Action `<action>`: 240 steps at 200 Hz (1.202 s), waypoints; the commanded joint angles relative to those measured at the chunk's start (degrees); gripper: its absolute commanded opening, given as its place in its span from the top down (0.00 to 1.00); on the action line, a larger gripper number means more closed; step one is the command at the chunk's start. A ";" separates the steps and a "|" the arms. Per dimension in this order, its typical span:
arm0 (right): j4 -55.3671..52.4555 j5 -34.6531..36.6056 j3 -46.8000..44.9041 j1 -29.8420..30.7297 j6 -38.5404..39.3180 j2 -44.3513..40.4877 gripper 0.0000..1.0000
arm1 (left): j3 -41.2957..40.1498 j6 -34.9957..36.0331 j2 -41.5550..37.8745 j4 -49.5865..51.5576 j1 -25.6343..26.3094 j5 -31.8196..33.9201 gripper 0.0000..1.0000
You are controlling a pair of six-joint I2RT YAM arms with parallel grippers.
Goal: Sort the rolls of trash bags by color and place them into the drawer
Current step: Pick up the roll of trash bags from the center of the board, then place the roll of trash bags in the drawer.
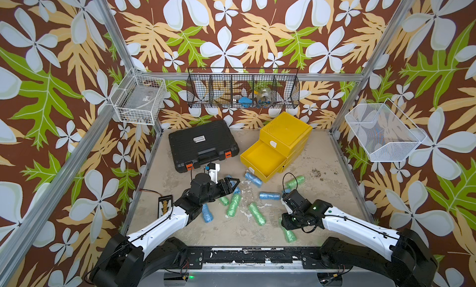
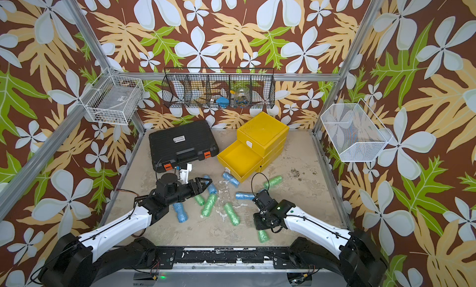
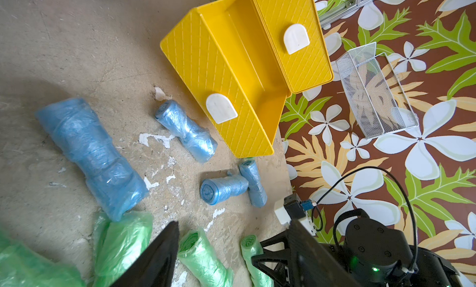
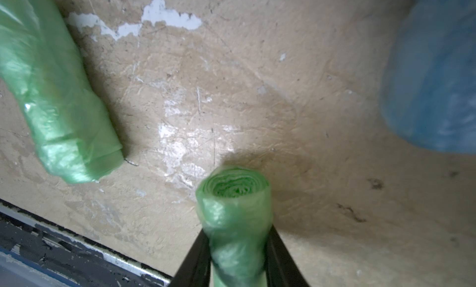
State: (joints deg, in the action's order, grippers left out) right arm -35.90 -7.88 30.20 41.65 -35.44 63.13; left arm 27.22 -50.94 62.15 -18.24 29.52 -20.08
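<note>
Several blue and green rolls of trash bags lie scattered on the tabletop in front of the yellow drawer unit, whose lower drawer stands pulled out and holds nothing. My right gripper is shut on a green roll, both fingers pressing its sides. In both top views this roll pokes out under the right gripper near the table's front edge. My left gripper is open with nothing in it, above a blue roll and green rolls.
A black tool case lies at the back left, beside the drawer unit. A flat yellow-and-black pack sits at the left edge. Wire baskets hang on the walls. A blue roll lies against the drawer's front.
</note>
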 commanded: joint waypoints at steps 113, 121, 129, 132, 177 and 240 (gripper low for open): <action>-3.42 4.81 22.57 -0.02 4.42 -3.99 0.87 | 5.05 1.95 3.47 -1.20 -0.07 -5.97 0.31; -3.21 6.24 25.82 -0.07 6.30 -1.80 0.87 | 5.92 2.30 4.03 -1.18 -0.07 -6.34 0.31; -3.23 7.88 29.51 -0.02 8.50 1.04 0.87 | 6.78 2.75 4.49 -0.71 -0.07 -6.52 0.32; -3.21 8.49 30.86 -0.09 9.33 2.20 0.87 | 7.13 3.03 4.59 -0.48 -0.07 -6.49 0.32; -2.50 13.71 55.07 -2.06 22.46 20.82 0.88 | 9.22 5.64 3.76 3.87 -0.12 -5.58 0.32; -2.60 18.01 73.28 -5.73 34.18 41.95 0.88 | 5.80 7.69 -1.97 10.44 -0.77 -2.38 0.32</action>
State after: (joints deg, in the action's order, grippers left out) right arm -38.35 7.64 100.57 36.71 -7.29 100.29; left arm 33.91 -44.88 61.76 -10.68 29.12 -23.88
